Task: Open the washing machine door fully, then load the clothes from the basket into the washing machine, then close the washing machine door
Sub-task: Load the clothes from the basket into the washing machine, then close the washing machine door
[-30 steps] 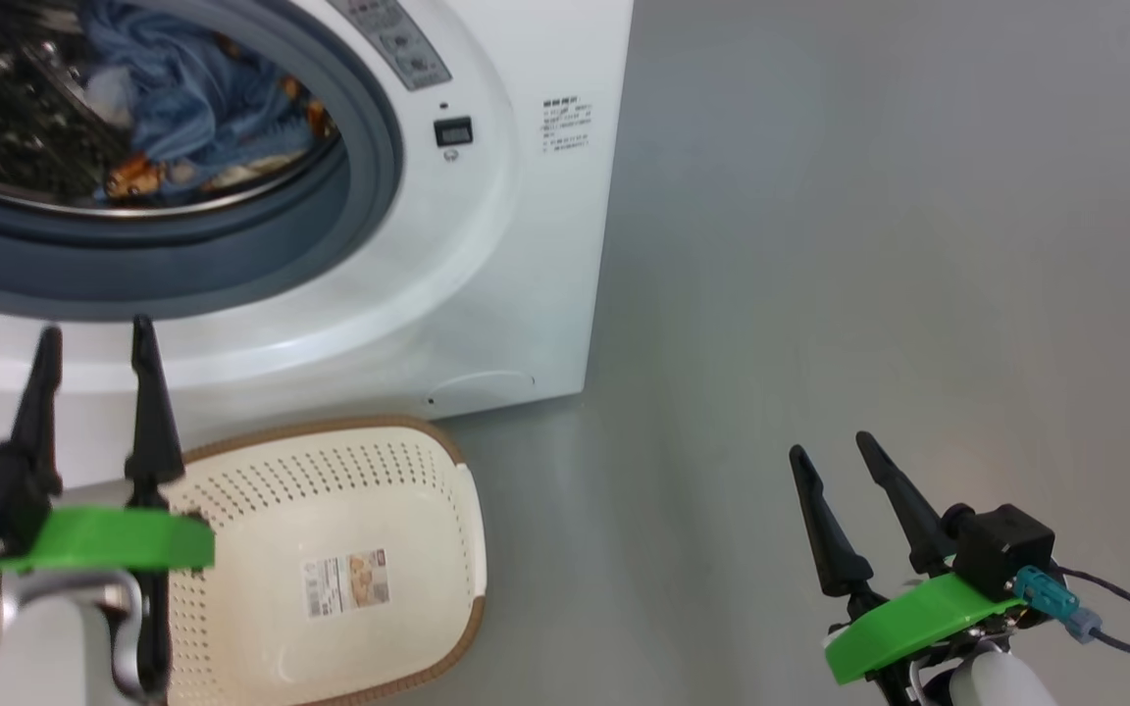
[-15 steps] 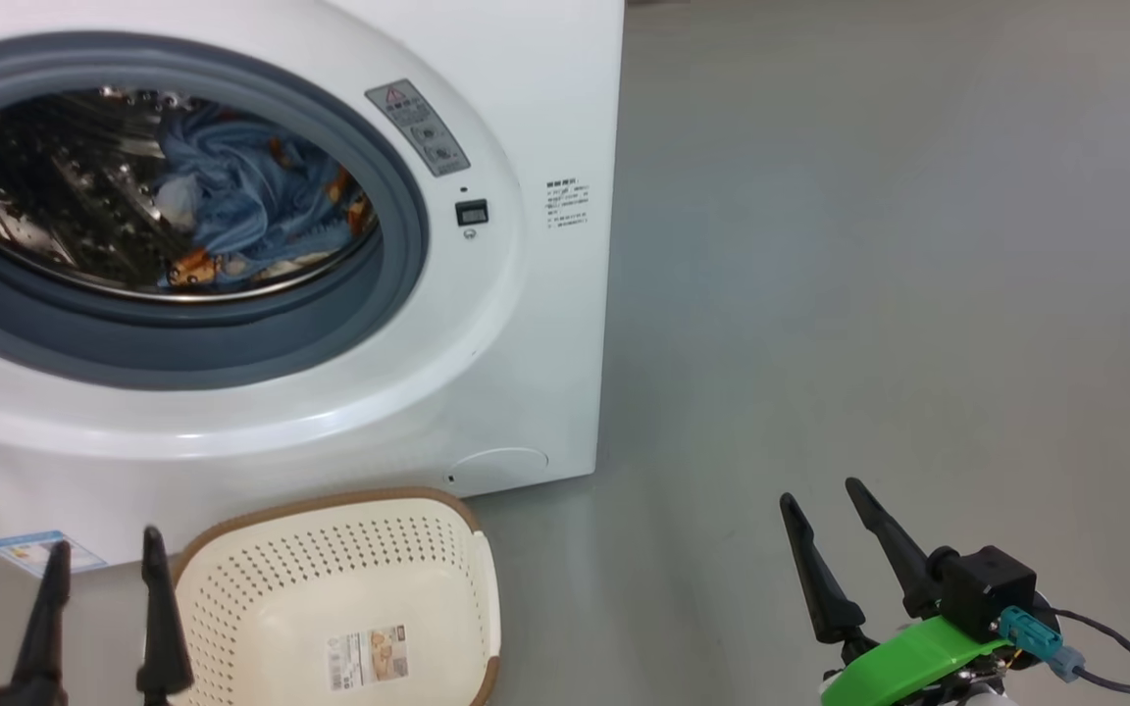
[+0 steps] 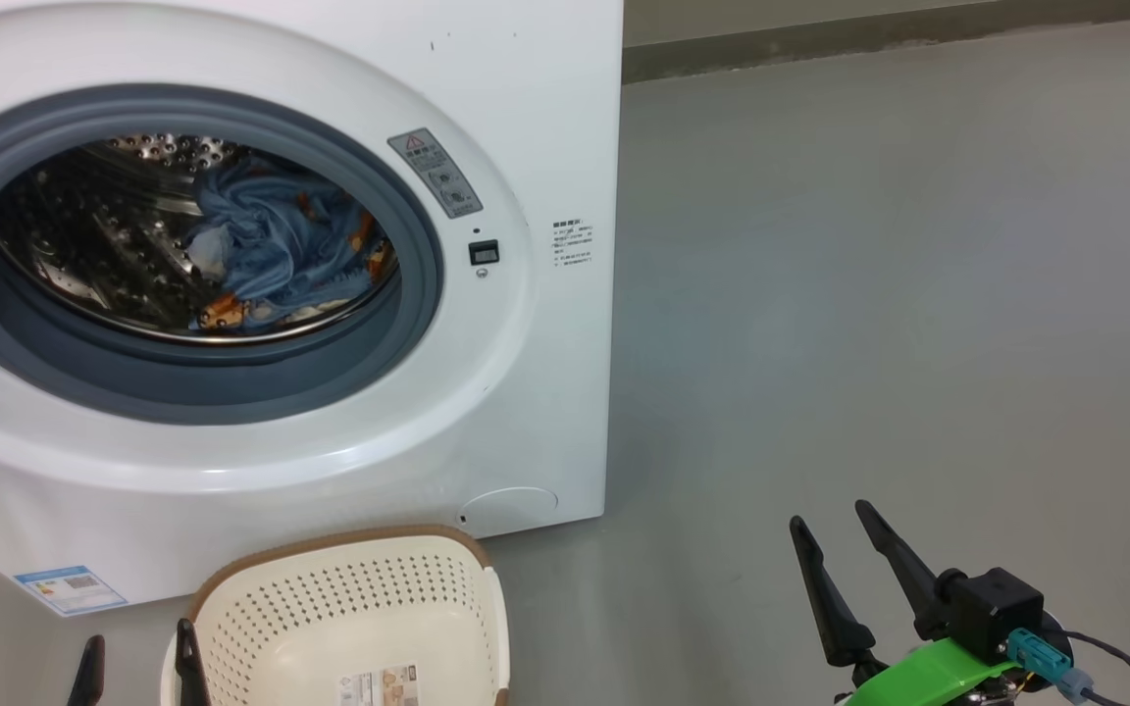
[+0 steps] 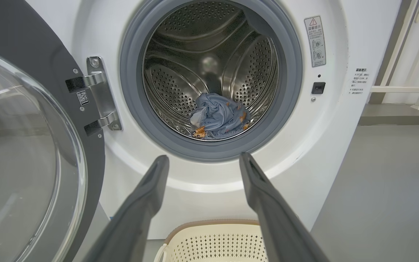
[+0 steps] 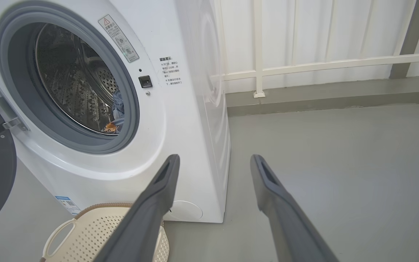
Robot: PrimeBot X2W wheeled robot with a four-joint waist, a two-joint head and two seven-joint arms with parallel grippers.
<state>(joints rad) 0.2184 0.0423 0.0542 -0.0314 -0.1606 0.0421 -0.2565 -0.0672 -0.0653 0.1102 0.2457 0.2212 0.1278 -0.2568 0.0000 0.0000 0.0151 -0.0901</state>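
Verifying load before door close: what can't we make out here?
basket: near part cut by head view's bottom edge.
clothes: right wrist view, mostly behind grey door seal.
washing machine door: cut by left wrist view's left edge.
warning sticker: print too small, head view.

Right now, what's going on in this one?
The robot faces the washing machine, whose door stands swung open to the robot's left. The clothes, blue with orange prints, lie in the drum. The visible part of the basket, on the floor in front, holds none. The left gripper and right gripper hang before the machine, jaws open, holding and touching nothing. Loading looks done; the door is not yet closed.
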